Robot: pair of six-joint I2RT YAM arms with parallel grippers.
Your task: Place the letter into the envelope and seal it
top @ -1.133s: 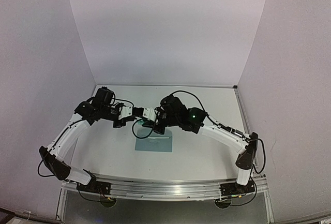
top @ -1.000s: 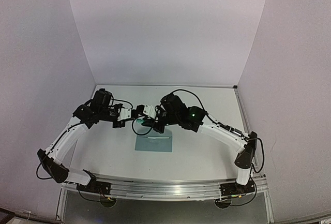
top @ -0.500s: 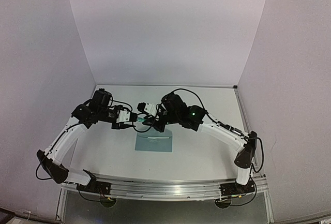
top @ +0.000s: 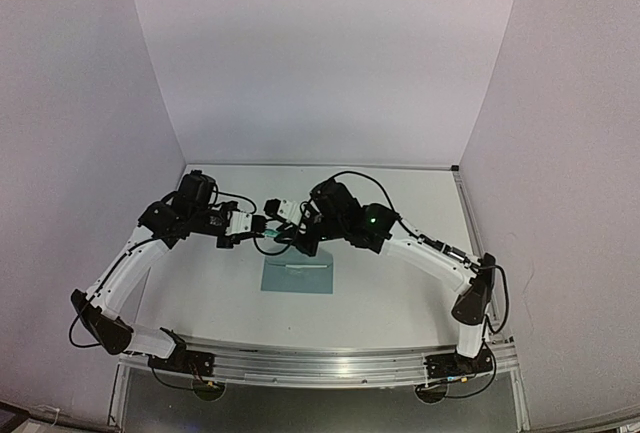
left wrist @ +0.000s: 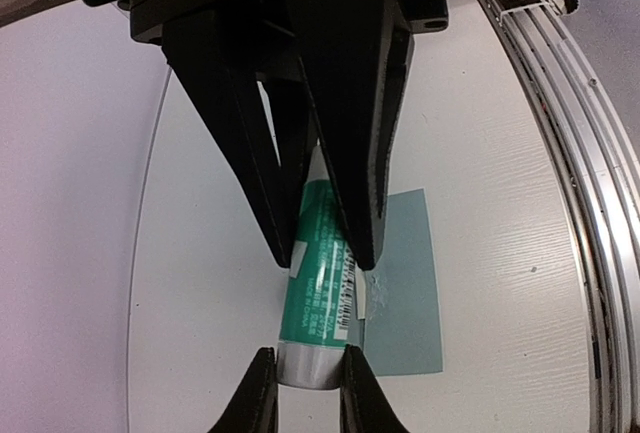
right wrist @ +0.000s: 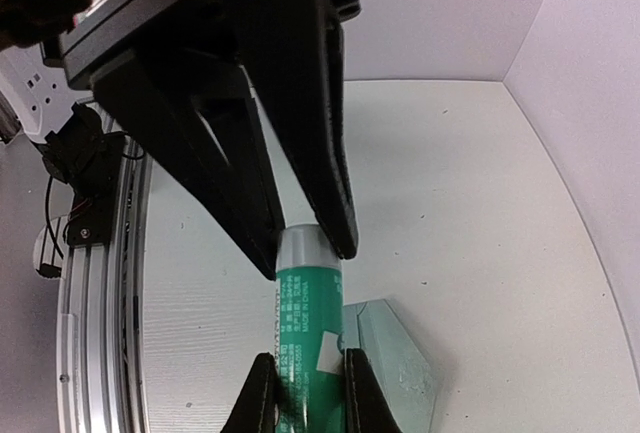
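Observation:
The pale teal envelope [top: 297, 276] lies flat on the table under both wrists, with a thin white strip along its top edge. It also shows in the left wrist view [left wrist: 405, 298] and in the right wrist view [right wrist: 400, 358], where its triangular flap lies open. A green glue stick [top: 268, 244] hangs in the air between the grippers. My left gripper [left wrist: 305, 398] is shut on its grey cap [left wrist: 305, 365]. My right gripper [right wrist: 305, 398] is shut on its green body [right wrist: 305, 338]. The letter shows only as that thin white strip.
White walls close in the table at the back and on both sides. An aluminium rail [top: 320, 363] runs along the near edge and shows in the left wrist view [left wrist: 560, 153]. Black cables [top: 265, 253] hang under the wrists.
Both wrists have shifted a little to the left and farther apart above the envelope. The green glue stick now shows between them. The envelope has not moved.

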